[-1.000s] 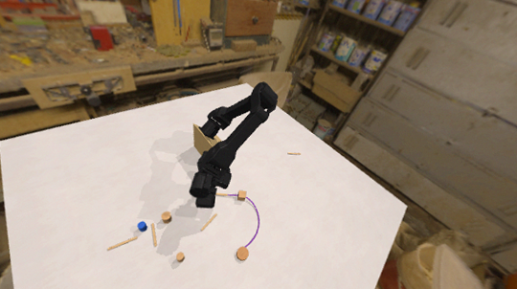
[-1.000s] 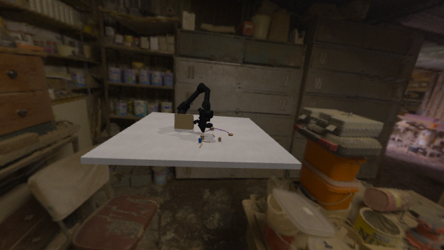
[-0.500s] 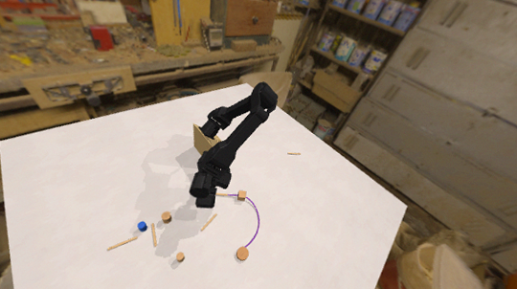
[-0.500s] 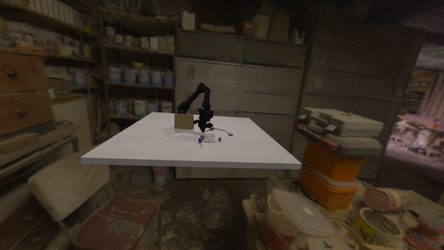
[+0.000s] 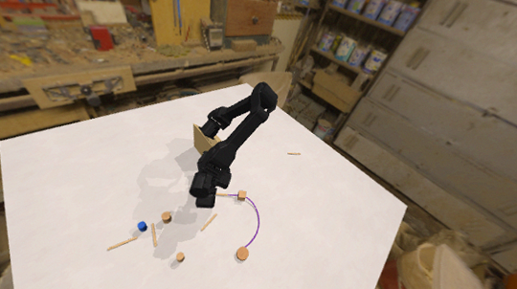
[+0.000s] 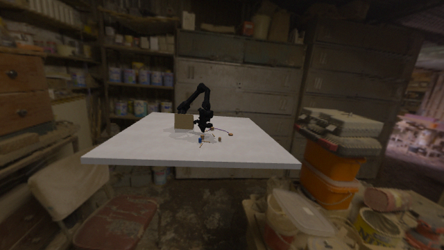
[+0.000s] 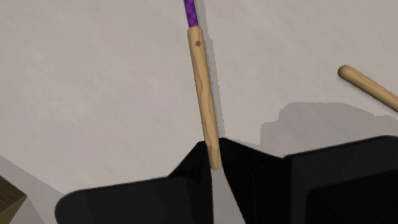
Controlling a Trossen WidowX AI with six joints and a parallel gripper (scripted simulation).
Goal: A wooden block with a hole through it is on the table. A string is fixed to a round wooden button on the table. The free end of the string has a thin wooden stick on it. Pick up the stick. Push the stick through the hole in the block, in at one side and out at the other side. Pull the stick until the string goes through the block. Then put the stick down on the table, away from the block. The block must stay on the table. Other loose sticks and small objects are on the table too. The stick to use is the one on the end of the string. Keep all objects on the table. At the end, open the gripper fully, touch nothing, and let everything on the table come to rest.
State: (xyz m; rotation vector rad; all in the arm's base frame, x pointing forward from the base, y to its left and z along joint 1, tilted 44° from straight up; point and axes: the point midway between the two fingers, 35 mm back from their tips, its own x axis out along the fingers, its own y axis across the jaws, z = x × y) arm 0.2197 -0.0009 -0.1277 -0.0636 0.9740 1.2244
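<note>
The stick [image 5: 221, 195] [image 7: 204, 90] on the string's end is pinched at its bare end by my gripper [image 7: 212, 147] [image 6: 203, 130], which is shut on it. The stick is low over the table; whether it touches is unclear. The purple string [image 5: 259, 223] [image 7: 191, 15] [image 6: 222, 130] leaves its far end and curves to the round wooden button [image 5: 242, 253] [image 6: 230, 134]. The wooden block [image 5: 200, 139] [image 6: 184, 121] [image 7: 7, 201] stands on the table, partly behind the arm in the top view. Its hole is not visible.
A small wooden cube [image 5: 242, 195] sits at the string near the stick. Loose sticks [image 5: 209, 222] [image 5: 154, 235] [image 5: 122, 244] [image 5: 294, 153] [image 7: 372, 89] lie around. A blue piece [image 5: 142, 226] and wooden pieces [image 5: 166, 217] [image 5: 180, 257] stand toward the front.
</note>
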